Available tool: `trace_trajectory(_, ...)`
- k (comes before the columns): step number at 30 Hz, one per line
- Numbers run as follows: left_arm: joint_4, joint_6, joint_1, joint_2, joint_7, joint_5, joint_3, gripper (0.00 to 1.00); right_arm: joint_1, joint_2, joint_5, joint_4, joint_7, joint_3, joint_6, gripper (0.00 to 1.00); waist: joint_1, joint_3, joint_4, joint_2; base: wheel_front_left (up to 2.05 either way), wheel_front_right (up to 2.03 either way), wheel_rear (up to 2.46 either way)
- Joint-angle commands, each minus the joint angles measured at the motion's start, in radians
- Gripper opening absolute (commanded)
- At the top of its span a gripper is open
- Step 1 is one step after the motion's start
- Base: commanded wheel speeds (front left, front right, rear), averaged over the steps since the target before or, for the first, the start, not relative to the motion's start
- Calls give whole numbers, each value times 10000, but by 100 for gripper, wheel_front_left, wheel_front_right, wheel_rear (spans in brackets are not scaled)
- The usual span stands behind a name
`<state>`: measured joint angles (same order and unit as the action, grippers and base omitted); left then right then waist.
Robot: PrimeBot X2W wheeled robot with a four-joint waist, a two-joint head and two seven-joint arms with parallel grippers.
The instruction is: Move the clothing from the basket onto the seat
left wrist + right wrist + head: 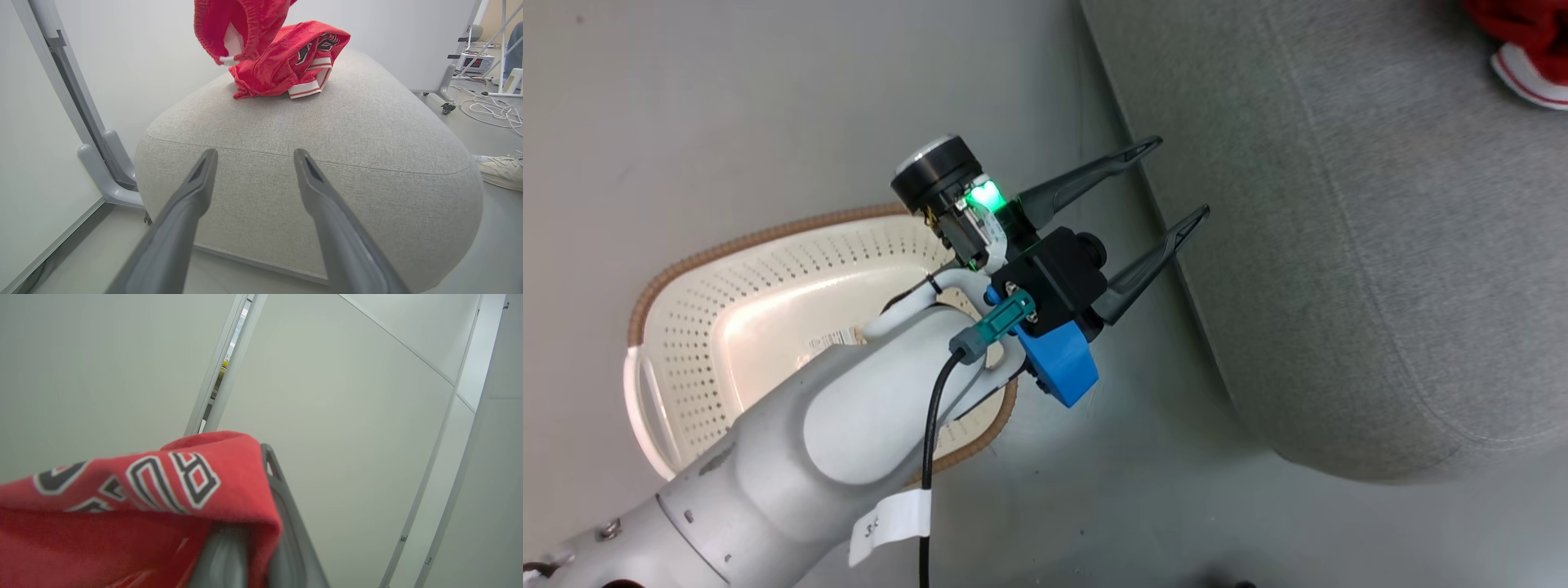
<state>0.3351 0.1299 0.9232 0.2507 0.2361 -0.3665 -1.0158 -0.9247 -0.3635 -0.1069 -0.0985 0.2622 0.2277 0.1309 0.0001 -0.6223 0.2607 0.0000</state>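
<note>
The clothing (282,61) lies on the seat (327,143), beyond the spread left hand (254,155).

Your pale left forearm (849,425) reaches from the near left toward the far right, and your left gripper (1176,181) holds its two long dark jaws spread apart and empty. Your right gripper (249,465) has its jaws closed on a soft red lettered garment (122,506).
</note>
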Motion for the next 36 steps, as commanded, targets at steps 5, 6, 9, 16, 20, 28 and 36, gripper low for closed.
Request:
trace_trajectory(5,-302,-2,537,227,-130,175,28,100,-851,-878,44,-361,40,1243,-1,0,-1,-1144,-153,0,0,0,0)
trace_trajectory(6,-357,-18,597,249,-170,209,30,100,-896,-1006,17,-543,40,1457,-1,0,-1,-1260,-155,0,0,0,0)
trace_trajectory(9,-492,-57,743,352,-220,259,47,100,-895,-1259,8,-1146,40,1962,-1,0,-1,-1540,-137,0,0,0,0)
trace_trajectory(16,-692,-91,870,531,-264,313,40,100,-385,-1149,198,-2335,40,2620,-1,0,-1,-1864,-108,0,0,0,0)
trace_trajectory(20,-760,-135,872,610,-320,299,9,100,-166,-769,455,-2980,41,2962,-1,0,-1,-1957,-94,0,0,0,0)
trace_trajectory(28,-894,-193,865,768,-423,228,-43,100,-166,50,1111,-4298,40,3526,-1,0,-1,-2045,-14,0,0,0,0)
trace_trajectory(36,-991,-258,826,878,-504,157,-93,100,76,774,1585,-4563,41,4020,-1,28,-1,-2025,72,0,0,0,0)
